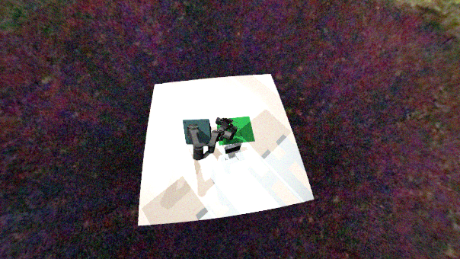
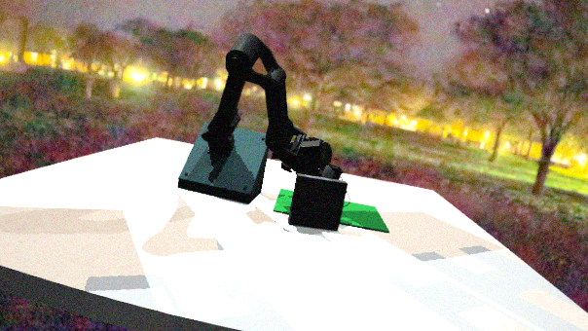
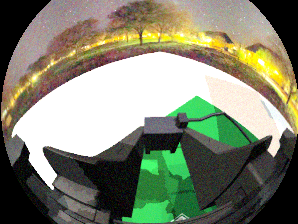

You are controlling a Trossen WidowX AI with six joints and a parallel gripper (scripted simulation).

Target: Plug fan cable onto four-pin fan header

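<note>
The plug (image 3: 162, 131) is a dark block with short prongs on its lower edge. My gripper (image 3: 161, 129) is shut on it, one finger on each side. A thin dark cable (image 3: 205, 118) leaves a small knob at the plug's right end and bends down to the right. The green board (image 1: 246, 131) (image 2: 367, 217) (image 3: 197, 107) lies flat below and beyond the fingers. The plug appears above the board; how high is hard to tell. The four-pin header cannot be made out. The fan (image 1: 232, 148) (image 2: 318, 202) is a black square block standing upright beside the board's near edge. It hides the fingertips in the exterior view.
The arm (image 1: 194, 135) (image 2: 276, 99) rises from a dark teal base slab (image 1: 206, 125) (image 2: 195, 180) left of the board and bends down over it. Everything stands on a white table (image 1: 171, 103) (image 2: 234, 258) with tan and grey patches.
</note>
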